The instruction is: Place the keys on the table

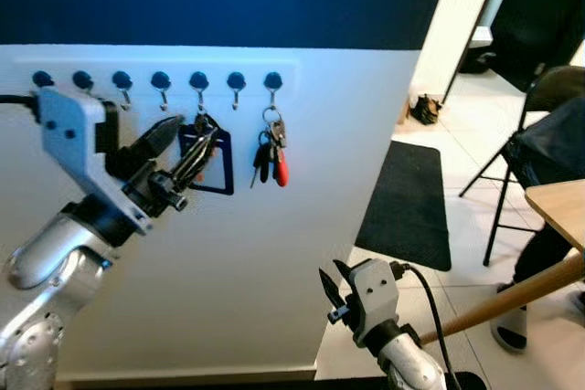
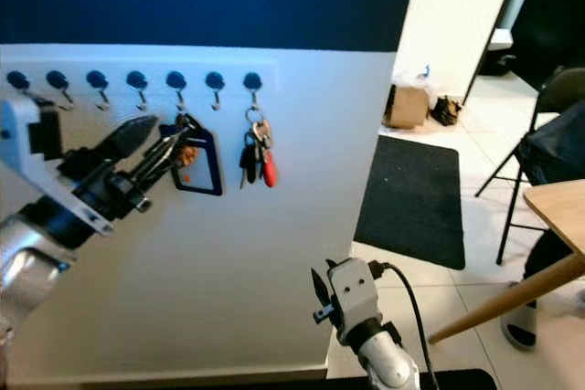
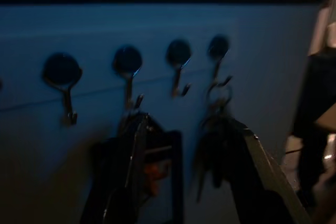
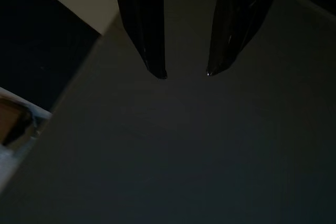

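Seven round dark hooks (image 1: pixel 161 81) run in a row along the white wall (image 1: pixel 228 271), under a dark blue band. Two things hang from them: a dark blue tag (image 1: pixel 212 160) on the fifth hook from the left, and the keys (image 1: pixel 272 154), one bunch with a red fob, on the seventh, at the right end of the row. No writing can be read on the tag or anywhere else.

The left gripper (image 1: pixel 183 148) is raised to the wall at the blue tag, its fingers (image 1: pixel 157 141) parted; one fingertip lies against the tag, the keys hanging just to its right. In the left wrist view the keys (image 3: pixel 212 150) hang between the two spread fingers, with the tag by one of them.

The right gripper (image 1: pixel 331 291) hangs low, near the wall's corner; the right wrist view shows its two fingers (image 4: pixel 143 24) apart, holding nothing.

Far right stand a wooden desk (image 1: pixel 559 209), a folding chair (image 1: pixel 539 134) and a black mat (image 1: pixel 409 203) on the tiled floor.
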`<state>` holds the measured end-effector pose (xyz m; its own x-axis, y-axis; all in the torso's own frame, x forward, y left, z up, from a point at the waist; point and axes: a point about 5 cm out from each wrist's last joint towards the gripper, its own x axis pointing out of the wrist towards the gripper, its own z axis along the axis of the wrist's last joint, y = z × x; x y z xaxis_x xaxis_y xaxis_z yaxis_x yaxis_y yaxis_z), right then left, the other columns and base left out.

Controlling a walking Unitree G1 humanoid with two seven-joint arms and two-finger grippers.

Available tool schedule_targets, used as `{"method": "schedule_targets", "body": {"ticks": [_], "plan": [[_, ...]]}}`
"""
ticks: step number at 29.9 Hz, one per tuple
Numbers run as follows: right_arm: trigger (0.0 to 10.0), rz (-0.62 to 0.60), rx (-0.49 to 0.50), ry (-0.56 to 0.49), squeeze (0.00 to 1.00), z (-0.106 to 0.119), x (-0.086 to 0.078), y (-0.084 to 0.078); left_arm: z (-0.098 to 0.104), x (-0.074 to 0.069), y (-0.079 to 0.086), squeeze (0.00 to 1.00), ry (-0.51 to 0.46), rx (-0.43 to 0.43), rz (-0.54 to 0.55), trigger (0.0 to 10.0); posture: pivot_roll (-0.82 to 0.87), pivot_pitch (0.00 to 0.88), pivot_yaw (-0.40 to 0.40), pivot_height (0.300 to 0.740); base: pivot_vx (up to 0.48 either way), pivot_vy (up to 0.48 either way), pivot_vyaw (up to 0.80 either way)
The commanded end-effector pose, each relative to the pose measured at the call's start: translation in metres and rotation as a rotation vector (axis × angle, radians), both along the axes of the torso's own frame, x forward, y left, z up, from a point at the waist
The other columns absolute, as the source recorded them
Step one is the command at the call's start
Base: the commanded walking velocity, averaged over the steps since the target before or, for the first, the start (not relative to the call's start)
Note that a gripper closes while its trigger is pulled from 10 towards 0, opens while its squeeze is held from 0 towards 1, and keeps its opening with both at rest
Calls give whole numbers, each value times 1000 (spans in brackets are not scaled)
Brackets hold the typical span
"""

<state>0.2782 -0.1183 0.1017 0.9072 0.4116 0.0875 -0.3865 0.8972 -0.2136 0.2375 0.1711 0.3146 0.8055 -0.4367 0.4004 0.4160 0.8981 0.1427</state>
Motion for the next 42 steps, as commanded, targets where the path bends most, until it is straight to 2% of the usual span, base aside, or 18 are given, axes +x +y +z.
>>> {"method": "schedule_targets", "body": {"ticks": [1,4,10,17,27,28,36,42], "plan": [[10000,-5,-2,35,0,-8,-3,0,-3,8,-6,0,24,13,42,10000,111,135,7,740,0,0,0],[10000,-12,2,35,0,-8,-3,0,-3,15,-12,0,33,-2,67,10000,107,132,16,740,0,0,0],[10000,-22,3,38,0,-10,-5,-2,0,20,-4,0,33,-29,126,10000,103,112,23,740,0,0,0],[10000,-29,1,40,0,-11,-5,-3,-4,23,-2,0,49,-16,140,10000,99,106,26,740,0,0,0],[10000,-28,-4,36,0,-10,-4,-4,-8,28,-8,0,59,-23,146,10000,94,103,18,740,0,0,0],[10000,-27,-4,35,0,-10,-3,-4,-7,32,-9,0,57,-30,153,9451,92,104,19,740,0,0,0],[10000,-30,-4,36,0,-10,-3,-3,-4,41,-9,0,48,-44,165,8863,88,104,22,740,0,0,0],[10000,-34,-3,37,0,-10,-3,-4,-6,42,-9,0,53,-34,166,8196,86,107,26,740,0,0,0]]}}
